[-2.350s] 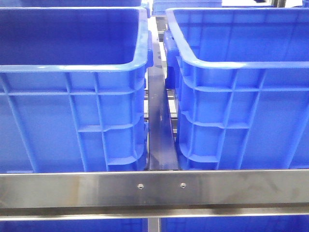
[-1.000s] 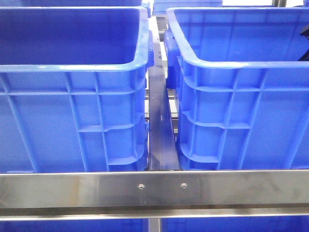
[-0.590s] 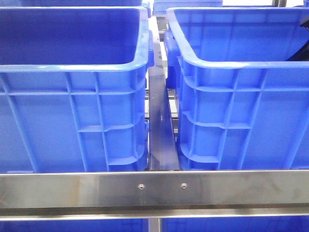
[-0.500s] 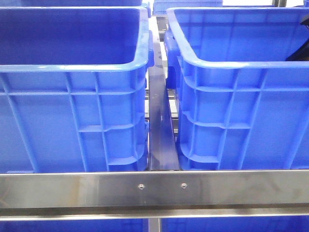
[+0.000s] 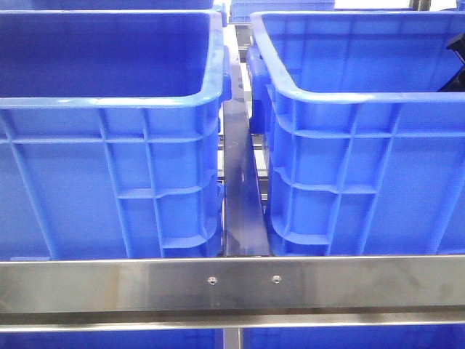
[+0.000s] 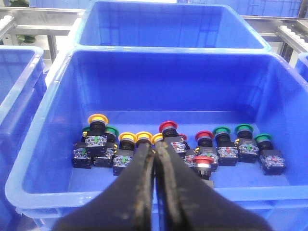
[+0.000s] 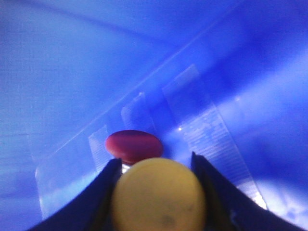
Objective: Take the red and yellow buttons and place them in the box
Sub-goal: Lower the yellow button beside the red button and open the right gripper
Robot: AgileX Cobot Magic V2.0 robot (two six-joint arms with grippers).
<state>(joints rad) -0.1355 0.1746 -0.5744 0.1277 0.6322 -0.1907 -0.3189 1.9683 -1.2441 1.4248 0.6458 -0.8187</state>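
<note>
In the left wrist view, a blue bin (image 6: 144,91) holds several push buttons with black bodies: yellow caps (image 6: 98,119), red caps (image 6: 168,127) and green caps (image 6: 222,130). My left gripper (image 6: 154,150) hangs above the bin's near wall, shut with nothing between its fingers. In the right wrist view, my right gripper (image 7: 154,163) is shut on a yellow button (image 7: 159,197) low inside a blue box (image 7: 72,72). A red button (image 7: 133,144) lies on the box floor just beyond it. No buttons show in the front view.
The front view shows two tall blue bins, one left (image 5: 109,174) and one right (image 5: 363,167), with a narrow gap between them. A steel rail (image 5: 232,283) crosses in front. A dark piece of the right arm (image 5: 458,65) shows at the right edge.
A dark part of the right arm has come into the front view at the right edge over the right bin and shifted slightly. The bins have not moved.
</note>
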